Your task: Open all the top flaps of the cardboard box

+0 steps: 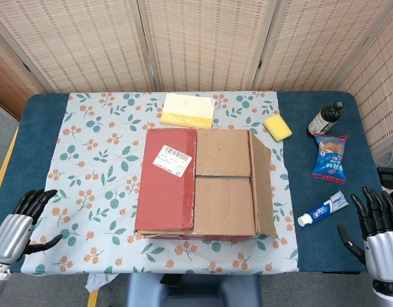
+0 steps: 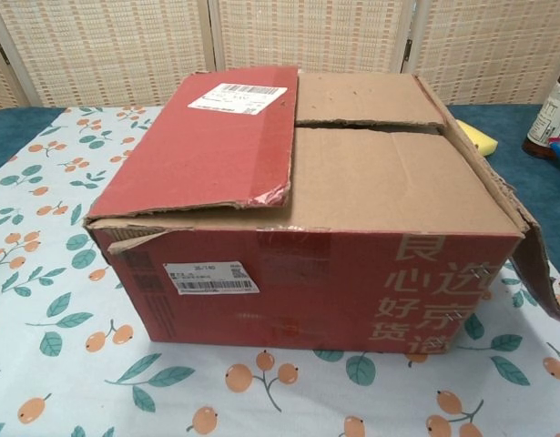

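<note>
A red cardboard box (image 1: 196,182) (image 2: 307,218) stands in the middle of the table. Its red left top flap (image 1: 165,179) (image 2: 211,137) lies flat and closed, with a white label on it. The two brown inner flaps (image 1: 223,179) (image 2: 380,173) lie closed. The right top flap (image 1: 263,182) (image 2: 525,246) is folded out and hangs down the box's right side. My left hand (image 1: 20,220) hovers open at the table's front left edge. My right hand (image 1: 378,230) hovers open at the front right edge. Neither hand touches the box or shows in the chest view.
A yellow book (image 1: 188,110) lies behind the box. To the right are a yellow sponge (image 1: 277,127), a dark bottle (image 1: 325,119) (image 2: 548,114), a blue snack bag (image 1: 329,158) and a toothpaste tube (image 1: 323,209). A floral cloth (image 1: 87,166) covers the blue table.
</note>
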